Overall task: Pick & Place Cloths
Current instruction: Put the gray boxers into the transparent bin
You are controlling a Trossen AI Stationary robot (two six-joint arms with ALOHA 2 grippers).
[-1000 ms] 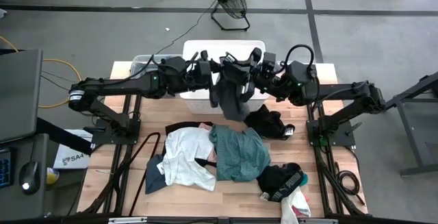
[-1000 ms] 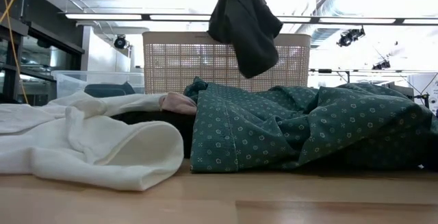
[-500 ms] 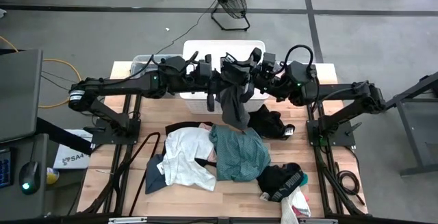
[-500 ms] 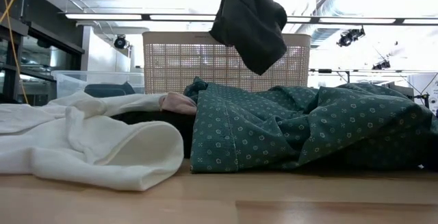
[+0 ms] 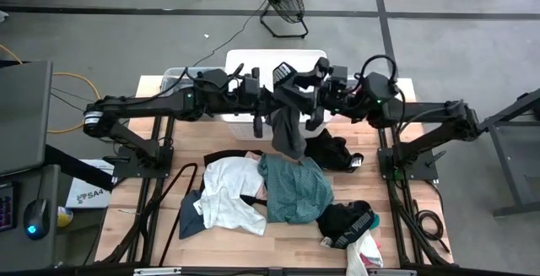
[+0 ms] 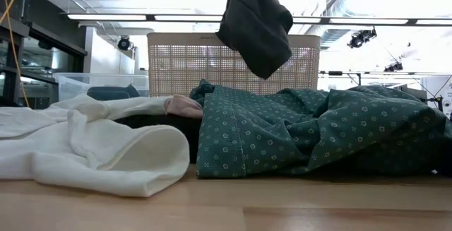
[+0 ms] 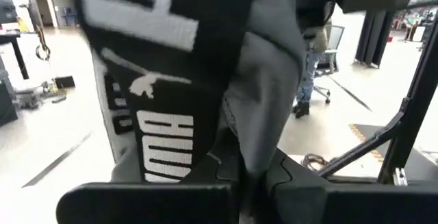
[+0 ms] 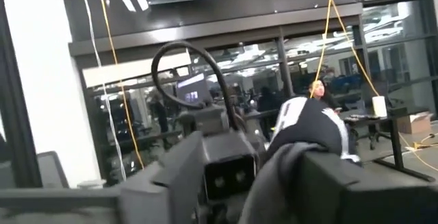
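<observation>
While pinched between both fingers, grey cloth

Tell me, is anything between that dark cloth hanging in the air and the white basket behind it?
Nothing visible blocks it. The dark cloth hangs from the left gripper at the white basket's front edge, clear above the teal cloth and white cloth on the table.

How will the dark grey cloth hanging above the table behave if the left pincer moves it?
The dark grey fabric garment hangs in loose folds below the left pincer, so it is probably floppy. It would likely swing and sag. It seems light, drooping freely above the white plastic lattice basket.
</observation>
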